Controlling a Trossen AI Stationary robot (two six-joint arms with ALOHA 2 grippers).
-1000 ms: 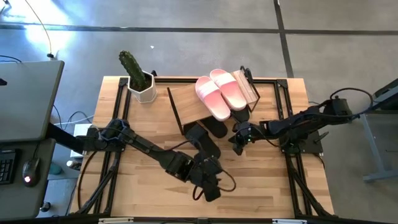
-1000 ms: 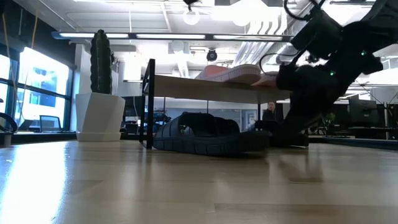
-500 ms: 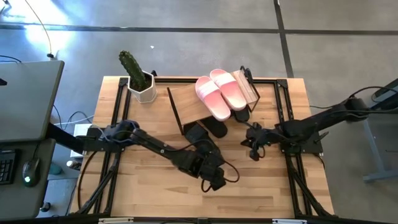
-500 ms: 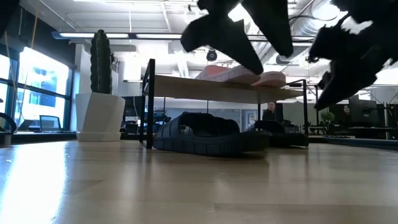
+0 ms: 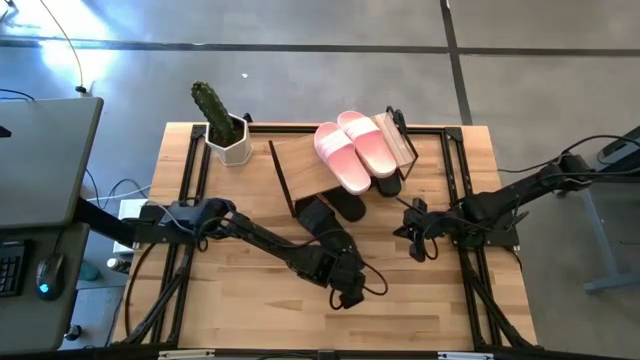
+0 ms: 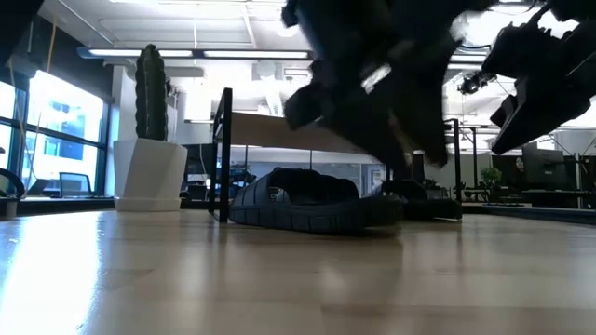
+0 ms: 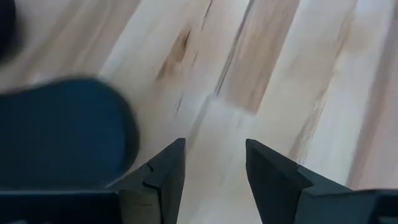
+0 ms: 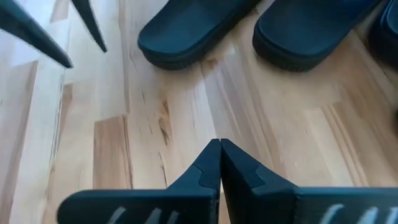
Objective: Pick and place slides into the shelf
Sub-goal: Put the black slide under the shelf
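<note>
The shelf [image 5: 320,165] stands at the table's far middle with two pale pink slides [image 5: 355,150] on its plank. Black slides [image 5: 347,206] lie under it and at its near side [image 8: 186,28]. Another black slide [image 5: 322,222] lies just in front of it. My left gripper [image 7: 214,168] hangs open, low over bare table at the near middle [image 5: 345,292]. A black slide's rounded end [image 7: 68,130] lies beside one finger, not between them. My right gripper [image 8: 219,162] [image 5: 415,240] is shut on nothing, right of the shelf.
A cactus in a white pot [image 5: 225,135] stands at the far left corner. The shelf's thin black legs [image 8: 43,34] stand near the right gripper. Black frame rails [image 5: 190,250] run along the table's sides. Bare wood [image 5: 240,300] lies at the near left.
My left gripper has come down toward the table at the near middle, tipping further downward. My right gripper has drawn back from the shelf toward the table's right edge and risen a little, still shut. The slides have stayed where they were.
</note>
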